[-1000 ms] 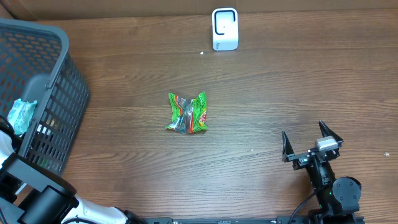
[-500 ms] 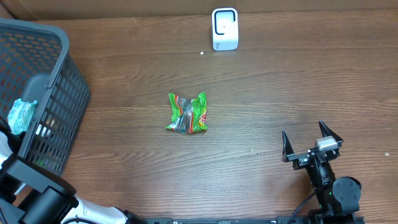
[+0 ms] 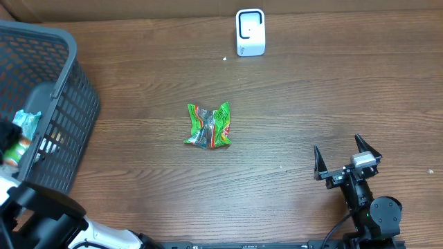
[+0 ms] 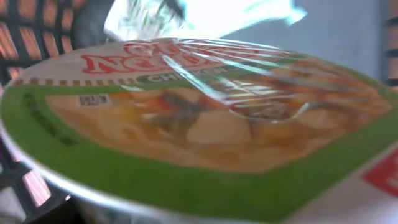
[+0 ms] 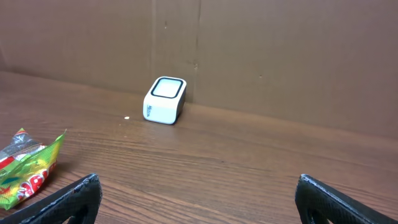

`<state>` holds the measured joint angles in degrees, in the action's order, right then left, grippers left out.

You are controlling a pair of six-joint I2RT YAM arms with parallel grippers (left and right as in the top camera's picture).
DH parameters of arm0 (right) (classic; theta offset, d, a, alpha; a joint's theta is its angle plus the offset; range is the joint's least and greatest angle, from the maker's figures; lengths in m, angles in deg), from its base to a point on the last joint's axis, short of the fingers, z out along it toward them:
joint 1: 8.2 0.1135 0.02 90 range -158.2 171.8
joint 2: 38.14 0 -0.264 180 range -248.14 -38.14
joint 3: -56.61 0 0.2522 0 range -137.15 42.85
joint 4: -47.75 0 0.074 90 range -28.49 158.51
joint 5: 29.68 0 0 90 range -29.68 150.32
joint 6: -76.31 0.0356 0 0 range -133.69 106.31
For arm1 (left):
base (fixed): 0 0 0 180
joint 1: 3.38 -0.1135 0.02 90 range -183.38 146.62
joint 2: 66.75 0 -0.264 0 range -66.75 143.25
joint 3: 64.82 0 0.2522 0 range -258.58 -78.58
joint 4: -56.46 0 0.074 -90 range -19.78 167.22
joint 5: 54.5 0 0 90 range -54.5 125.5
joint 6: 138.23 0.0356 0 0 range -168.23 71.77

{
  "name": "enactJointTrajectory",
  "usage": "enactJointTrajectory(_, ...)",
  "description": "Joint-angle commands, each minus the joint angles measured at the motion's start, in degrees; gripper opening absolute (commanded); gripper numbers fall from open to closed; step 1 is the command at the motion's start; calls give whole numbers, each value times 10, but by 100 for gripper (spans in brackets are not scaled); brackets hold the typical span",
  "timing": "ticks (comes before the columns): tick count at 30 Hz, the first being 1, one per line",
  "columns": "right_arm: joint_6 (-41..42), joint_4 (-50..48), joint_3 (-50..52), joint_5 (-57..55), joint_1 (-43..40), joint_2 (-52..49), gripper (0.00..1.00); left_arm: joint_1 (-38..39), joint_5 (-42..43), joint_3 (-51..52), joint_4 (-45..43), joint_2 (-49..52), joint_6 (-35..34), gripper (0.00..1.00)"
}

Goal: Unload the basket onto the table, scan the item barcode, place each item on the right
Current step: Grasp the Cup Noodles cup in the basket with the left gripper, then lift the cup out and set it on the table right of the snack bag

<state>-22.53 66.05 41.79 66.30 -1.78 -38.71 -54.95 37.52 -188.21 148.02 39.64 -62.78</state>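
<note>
A cup of noodles (image 4: 205,124) with a green-rimmed lid under clear wrap fills the left wrist view, very close and blurred. It hides my left fingers, and I cannot make out its barcode. From overhead, my left gripper (image 3: 10,142) is inside the dark mesh basket (image 3: 62,83) at the far left, with an orange and green bit of the item beside it. The white scanner (image 3: 250,32) (image 5: 164,100) stands at the table's far edge. My right gripper (image 3: 347,158) (image 5: 199,199) rests open near the front right, holding nothing.
A crumpled green snack packet (image 3: 208,125) (image 5: 28,168) lies mid-table. A teal packet (image 3: 28,119) sits in the basket. Basket mesh (image 4: 25,37) shows behind the cup. A cardboard wall (image 5: 249,50) backs the table behind the scanner.
My left gripper has shifted inside the basket, and the teal packet is now partly covered. The right arm, the snack packet and the scanner have not moved.
</note>
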Motion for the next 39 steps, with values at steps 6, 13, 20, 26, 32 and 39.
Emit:
enactJointTrajectory(6,0,-3,6,1,-2,4,100,110,23,-274,79,-6,59,70)
enactJointTrajectory(13,0,-3,6,1,-2,4,100,232,23,-391,141,-10,73,73)
enactJointTrajectory(20,0,-3,6,1,-2,4,100,382,19,-394,190,-7,78,74)
enactJointTrajectory(26,0,-3,6,1,-2,4,100,500,19,-335,190,0,75,74)
enactJointTrajectory(32,0,-3,6,1,-2,4,100,619,25,-191,156,17,14,75)
enactJointTrajectory(39,0,-3,6,1,-2,4,100,730,123,-23,-37,24,-37,78)
